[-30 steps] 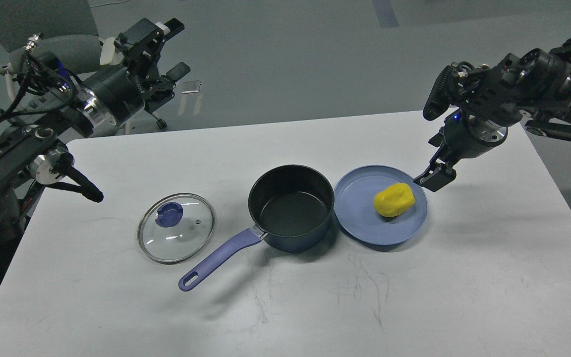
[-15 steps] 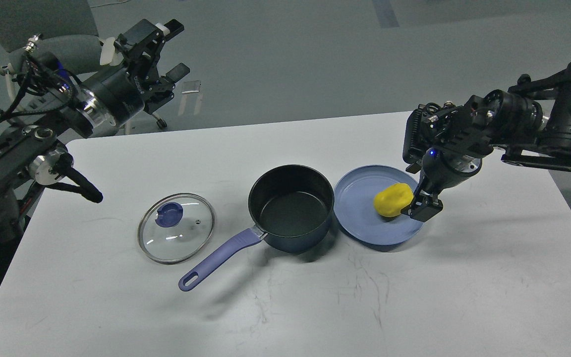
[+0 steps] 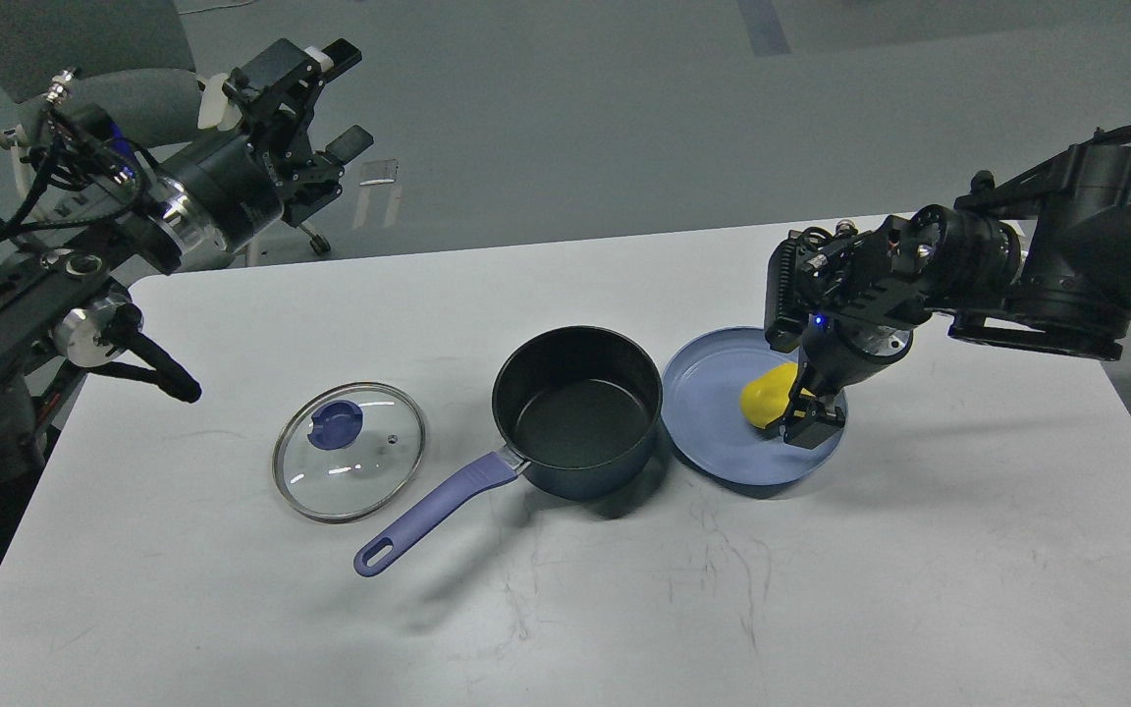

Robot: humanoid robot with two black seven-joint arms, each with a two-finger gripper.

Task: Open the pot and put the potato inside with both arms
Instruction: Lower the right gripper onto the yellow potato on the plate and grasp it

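The left gripper (image 3: 315,103) is held up high at 10 o'clock, its fingers wide apart. The lid (image 3: 350,451) is laid flat at 9 o'clock from the open pot (image 3: 576,410). At 3 o'clock, on the plate (image 3: 713,432), the potato (image 3: 769,396) is now reached by the right gripper (image 3: 806,417). Whether it is squeezed cannot be told. Picking it up seems next.

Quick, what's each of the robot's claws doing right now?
Left gripper: open, holding nothing, raised beyond the table's far-left corner.
Right gripper: down at the potato; grip cannot be told.
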